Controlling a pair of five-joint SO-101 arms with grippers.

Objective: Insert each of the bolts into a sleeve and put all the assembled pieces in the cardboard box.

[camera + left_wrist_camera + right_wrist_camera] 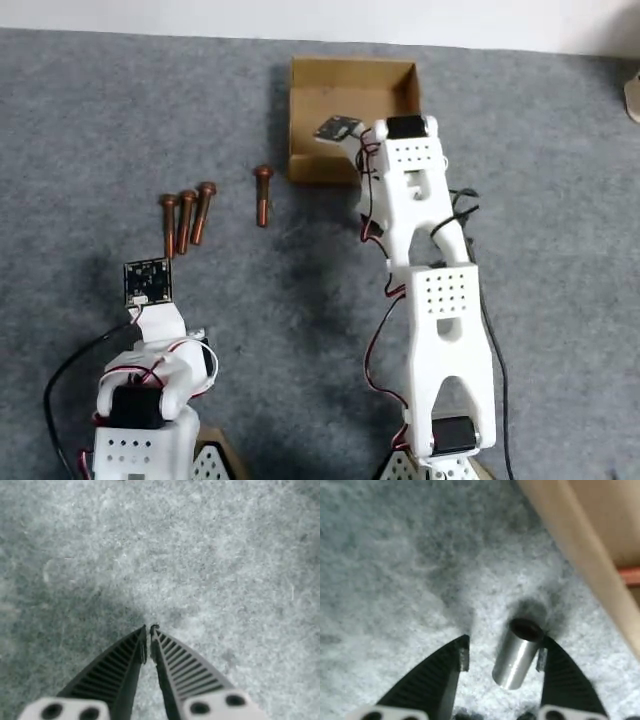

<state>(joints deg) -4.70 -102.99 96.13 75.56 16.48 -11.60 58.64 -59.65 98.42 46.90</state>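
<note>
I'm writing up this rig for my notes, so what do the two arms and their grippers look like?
The left arm and right arm have white shells with grids of small holes and black motors at the joints. Red and black cables run alongside. Each wrist carries a small dark camera board. The left gripper and right gripper are black, ribbed and tapering.

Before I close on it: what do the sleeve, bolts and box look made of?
Sleeve: likely steel or aluminium, smooth grey tube with soft sheen. Bolts: copper-coloured metal, perhaps only plated, reddish-brown with slight shine. Box: plain brown cardboard, matte.
</note>
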